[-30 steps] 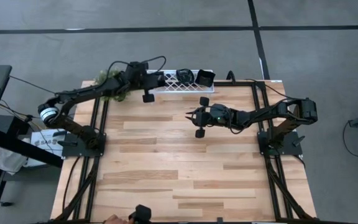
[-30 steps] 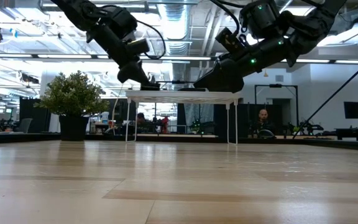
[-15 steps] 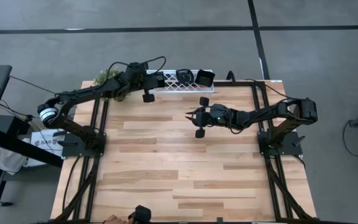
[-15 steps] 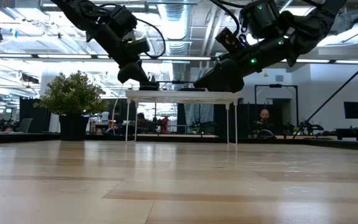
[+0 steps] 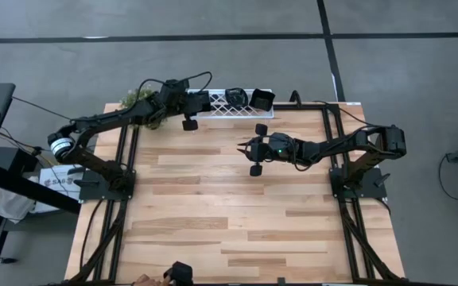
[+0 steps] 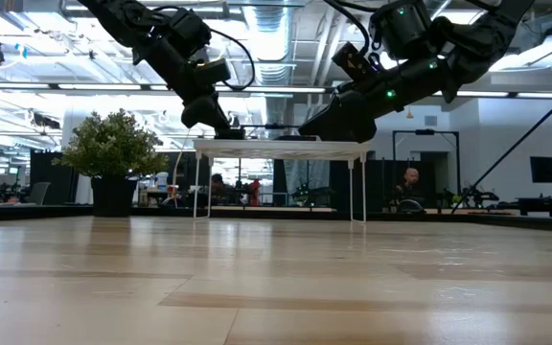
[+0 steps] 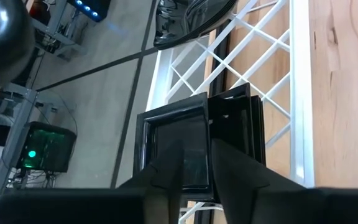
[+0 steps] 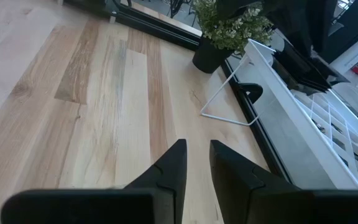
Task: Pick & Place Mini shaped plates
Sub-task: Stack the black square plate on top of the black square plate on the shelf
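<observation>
White lattice rack (image 5: 230, 107) at the wooden table's (image 5: 229, 214) far edge carries glossy black mini plates (image 7: 180, 149). The left gripper (image 7: 194, 169) sits at the rack's left end, fingers slightly apart straddling a square plate's rim. The right gripper (image 8: 196, 162) hovers near the rack, narrowly parted, empty.

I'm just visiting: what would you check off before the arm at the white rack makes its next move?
1. Left pincer is over the white rack: ok.
2. A square black plate lies right ahead of its fingers: ok.
3. That plate rests flat on the rack: cannot tell; it overlaps another square plate.
4. Left pincer has let go of the plate: cannot tell.
5. Right pincer hangs over bare wooden table, apart from the rack: ok.
6. Right pincer carries nothing: ok; only wood shows between its fingers.
</observation>
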### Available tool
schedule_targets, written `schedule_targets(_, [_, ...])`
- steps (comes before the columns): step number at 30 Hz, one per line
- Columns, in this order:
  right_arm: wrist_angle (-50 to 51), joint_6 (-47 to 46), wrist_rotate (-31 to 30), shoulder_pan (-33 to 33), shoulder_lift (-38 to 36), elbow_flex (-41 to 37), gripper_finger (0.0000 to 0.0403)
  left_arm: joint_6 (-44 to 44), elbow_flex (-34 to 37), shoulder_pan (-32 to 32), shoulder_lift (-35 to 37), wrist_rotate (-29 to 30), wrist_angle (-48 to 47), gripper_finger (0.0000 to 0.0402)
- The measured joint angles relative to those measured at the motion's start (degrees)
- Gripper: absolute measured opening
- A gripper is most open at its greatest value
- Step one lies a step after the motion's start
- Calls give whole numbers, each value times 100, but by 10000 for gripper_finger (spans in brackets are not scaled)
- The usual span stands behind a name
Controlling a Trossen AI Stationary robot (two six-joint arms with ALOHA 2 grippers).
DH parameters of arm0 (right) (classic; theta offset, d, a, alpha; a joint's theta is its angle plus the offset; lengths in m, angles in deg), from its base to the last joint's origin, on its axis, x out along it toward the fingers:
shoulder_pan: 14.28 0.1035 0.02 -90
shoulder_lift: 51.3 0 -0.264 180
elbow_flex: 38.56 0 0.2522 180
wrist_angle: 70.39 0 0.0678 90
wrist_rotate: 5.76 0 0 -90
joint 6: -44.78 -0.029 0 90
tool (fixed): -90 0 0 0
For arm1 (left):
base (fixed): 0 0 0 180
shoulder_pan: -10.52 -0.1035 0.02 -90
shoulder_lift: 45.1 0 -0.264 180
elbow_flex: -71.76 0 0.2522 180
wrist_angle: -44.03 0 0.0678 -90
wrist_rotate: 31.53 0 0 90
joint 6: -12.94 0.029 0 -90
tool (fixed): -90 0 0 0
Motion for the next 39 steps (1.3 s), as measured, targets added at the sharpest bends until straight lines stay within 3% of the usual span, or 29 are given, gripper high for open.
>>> schedule_targets(7, [1,0,1,0,0,0,65,-63,0,0,-1,-1,39,122])
schedule_targets(13, [0,0,1,0,0,0,65,-58,0,0,5,-2,41,122])
schedule_targets(19, [0,0,1,0,0,0,65,-61,-2,0,104,-2,53,90])
schedule_targets(25, [1,0,-1,0,0,0,65,-77,-2,0,251,-4,43,16])
schedule_targets(27, [1,0,-1,0,0,0,65,-91,0,0,365,-42,41,7])
schedule_targets(31, [26,0,-1,0,0,0,65,-210,-2,-42,747,-431,1,10])
schedule_targets(39, [147,0,0,0,0,2,65,-592,-7,-432,1094,-1932,-244,10])
